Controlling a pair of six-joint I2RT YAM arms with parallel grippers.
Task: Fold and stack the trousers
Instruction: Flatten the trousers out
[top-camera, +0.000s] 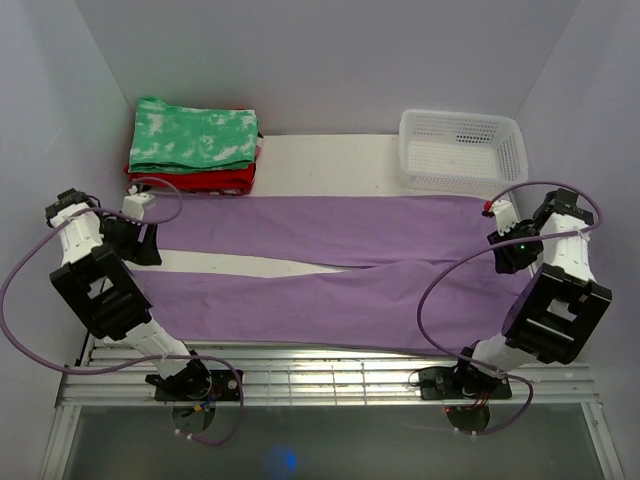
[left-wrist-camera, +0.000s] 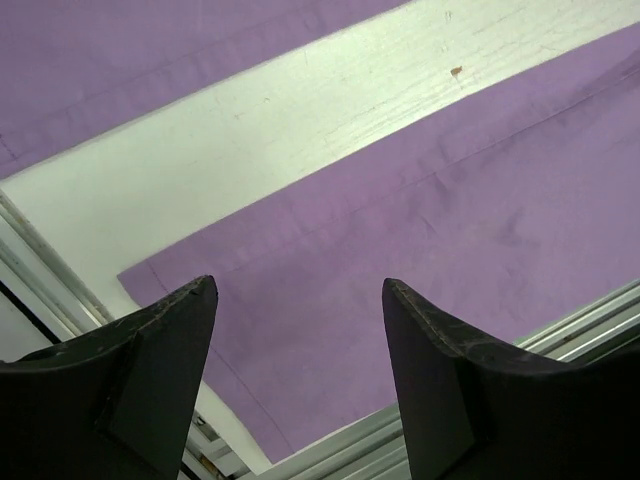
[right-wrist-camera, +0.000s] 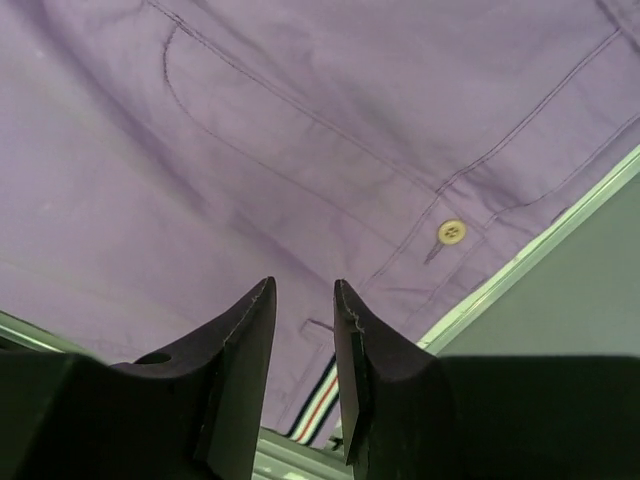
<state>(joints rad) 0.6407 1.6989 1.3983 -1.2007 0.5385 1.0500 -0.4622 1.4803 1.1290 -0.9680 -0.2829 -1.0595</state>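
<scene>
The lavender trousers (top-camera: 330, 300) lie flat across the table, the waist on the right and the two legs running left with a strip of white table (top-camera: 230, 263) between them. My left gripper (top-camera: 143, 243) hovers over the leg ends, and in the left wrist view it (left-wrist-camera: 300, 285) is open wide above the near leg (left-wrist-camera: 420, 220), holding nothing. At the waist end, my right gripper (top-camera: 500, 260) hangs above the cloth. The right wrist view shows its fingers (right-wrist-camera: 304, 285) a narrow gap apart and empty, over the fly and button (right-wrist-camera: 451, 232).
A green-and-white folded garment (top-camera: 195, 135) sits on a red folded one (top-camera: 200, 182) at the back left. A white mesh basket (top-camera: 462, 150) stands at the back right. A metal rail (top-camera: 320, 365) runs along the near edge, and walls close in on both sides.
</scene>
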